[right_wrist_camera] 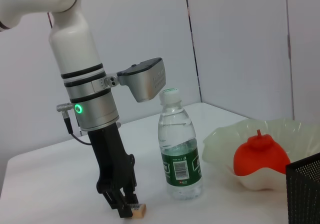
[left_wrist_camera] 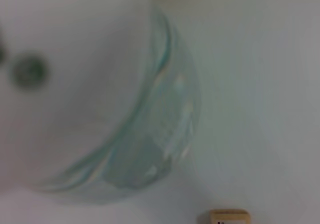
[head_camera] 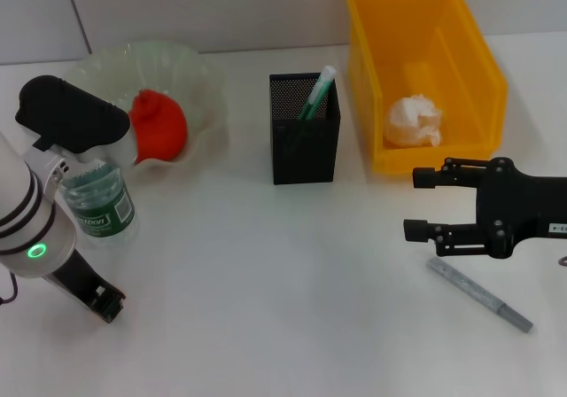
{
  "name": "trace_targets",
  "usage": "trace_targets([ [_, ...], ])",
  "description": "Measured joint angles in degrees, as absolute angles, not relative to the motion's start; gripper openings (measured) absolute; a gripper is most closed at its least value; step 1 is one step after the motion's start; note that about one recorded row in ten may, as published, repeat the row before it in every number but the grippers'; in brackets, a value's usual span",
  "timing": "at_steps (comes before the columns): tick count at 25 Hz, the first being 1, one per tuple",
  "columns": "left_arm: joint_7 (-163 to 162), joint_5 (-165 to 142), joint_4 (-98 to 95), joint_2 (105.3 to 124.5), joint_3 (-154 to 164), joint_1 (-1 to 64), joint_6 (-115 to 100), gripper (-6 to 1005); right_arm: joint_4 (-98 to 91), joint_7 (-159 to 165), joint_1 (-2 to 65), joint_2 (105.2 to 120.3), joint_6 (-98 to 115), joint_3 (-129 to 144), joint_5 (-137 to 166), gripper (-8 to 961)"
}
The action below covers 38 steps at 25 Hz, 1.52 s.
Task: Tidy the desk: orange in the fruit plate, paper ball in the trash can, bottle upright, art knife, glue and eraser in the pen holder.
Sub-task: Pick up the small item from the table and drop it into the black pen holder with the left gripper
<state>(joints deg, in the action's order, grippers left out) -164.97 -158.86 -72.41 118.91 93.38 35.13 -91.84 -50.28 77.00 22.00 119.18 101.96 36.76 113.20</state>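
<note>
The orange (head_camera: 160, 128) lies in the pale fruit plate (head_camera: 199, 73). The paper ball (head_camera: 414, 120) lies in the yellow bin (head_camera: 483, 78). The water bottle (head_camera: 100, 204) stands upright with its cap on, as the right wrist view (right_wrist_camera: 179, 151) also shows. The green-and-white glue stick (head_camera: 317, 92) stands in the black mesh pen holder (head_camera: 304, 144). The grey art knife (head_camera: 481, 293) lies on the table near my right gripper (head_camera: 422, 204), which is open and empty. My left gripper (right_wrist_camera: 123, 207) is down at the table, shut on the small tan eraser (right_wrist_camera: 138, 212).
The left arm's white forearm (head_camera: 31, 229) stands close in front of the bottle. The pen holder stands between the plate and the bin. A wall (head_camera: 221, 7) rises behind the table.
</note>
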Motion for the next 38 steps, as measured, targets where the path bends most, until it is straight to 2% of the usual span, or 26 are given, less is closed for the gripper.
trace_targets([
  [38,-164.79,-154.08,-76.32,119.11,94.71,36.64,-92.53,272,-50.27,76.70,22.02,119.09,101.93,36.24,113.11,763],
])
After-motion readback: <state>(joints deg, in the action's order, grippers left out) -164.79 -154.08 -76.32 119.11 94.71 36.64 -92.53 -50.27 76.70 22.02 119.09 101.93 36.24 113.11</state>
